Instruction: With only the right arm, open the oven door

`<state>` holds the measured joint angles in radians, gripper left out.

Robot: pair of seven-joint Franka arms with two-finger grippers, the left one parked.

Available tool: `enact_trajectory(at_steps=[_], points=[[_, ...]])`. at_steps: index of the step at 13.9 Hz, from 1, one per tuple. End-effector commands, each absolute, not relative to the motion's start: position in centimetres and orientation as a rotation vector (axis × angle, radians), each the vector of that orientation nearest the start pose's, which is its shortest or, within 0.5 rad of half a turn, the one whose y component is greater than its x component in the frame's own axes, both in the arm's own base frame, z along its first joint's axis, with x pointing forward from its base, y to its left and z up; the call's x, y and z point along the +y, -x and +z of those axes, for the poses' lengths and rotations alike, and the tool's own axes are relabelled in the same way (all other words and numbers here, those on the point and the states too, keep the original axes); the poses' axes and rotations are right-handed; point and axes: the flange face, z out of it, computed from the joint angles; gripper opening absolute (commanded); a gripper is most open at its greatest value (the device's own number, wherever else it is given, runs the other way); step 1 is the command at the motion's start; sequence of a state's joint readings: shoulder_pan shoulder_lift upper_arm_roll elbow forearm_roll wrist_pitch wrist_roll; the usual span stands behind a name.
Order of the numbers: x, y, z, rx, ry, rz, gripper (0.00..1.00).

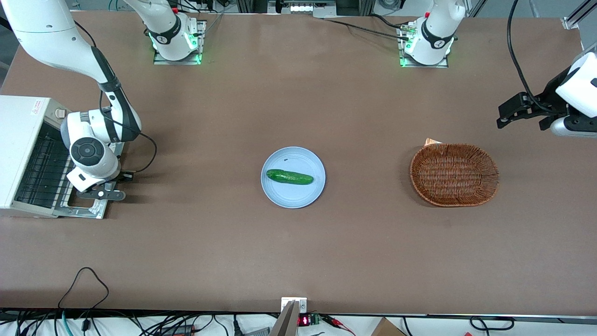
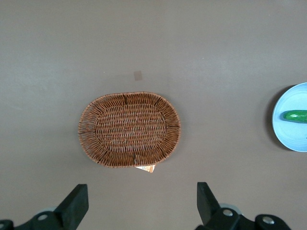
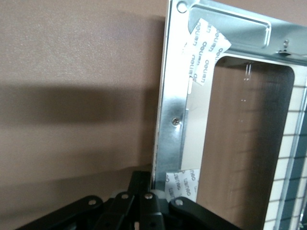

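The white toaster oven (image 1: 21, 140) stands at the working arm's end of the table. Its oven door (image 1: 86, 211) is swung down and lies flat in front of the oven, and the wire rack (image 1: 42, 172) shows inside. In the right wrist view the door's silver frame (image 3: 172, 110) carries white tape strips, and the table shows through its window. The right arm's gripper (image 1: 109, 193) hangs low at the door's outer edge. Its black fingers are shut together, and the gripper (image 3: 145, 179) sits right beside the frame's rim. The handle is hidden.
A light blue plate (image 1: 280, 196) holding a cucumber (image 1: 289, 177) sits mid-table. A wicker basket (image 1: 454, 175) lies toward the parked arm's end. A black cable (image 1: 148, 154) loops from the working arm's forearm back to its gripper.
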<state>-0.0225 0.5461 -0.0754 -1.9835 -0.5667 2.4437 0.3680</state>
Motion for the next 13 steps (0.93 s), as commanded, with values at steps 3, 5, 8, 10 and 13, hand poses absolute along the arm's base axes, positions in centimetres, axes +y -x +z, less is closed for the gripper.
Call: enact_trajectory(at_steps=[3,5,8,10,13], points=[[-5.9,-61.3,18.8,0.105,3.549,-0.017,0.01],[-4.2,-61.4,18.8,0.137,3.533,-0.040,0.01],[-1.7,-61.6,19.9,0.185,3.478,-0.037,0.01],[0.0,-62.0,22.0,0.189,3.450,-0.085,0.00],[2.1,-62.7,26.2,0.284,3.376,-0.129,0.00]])
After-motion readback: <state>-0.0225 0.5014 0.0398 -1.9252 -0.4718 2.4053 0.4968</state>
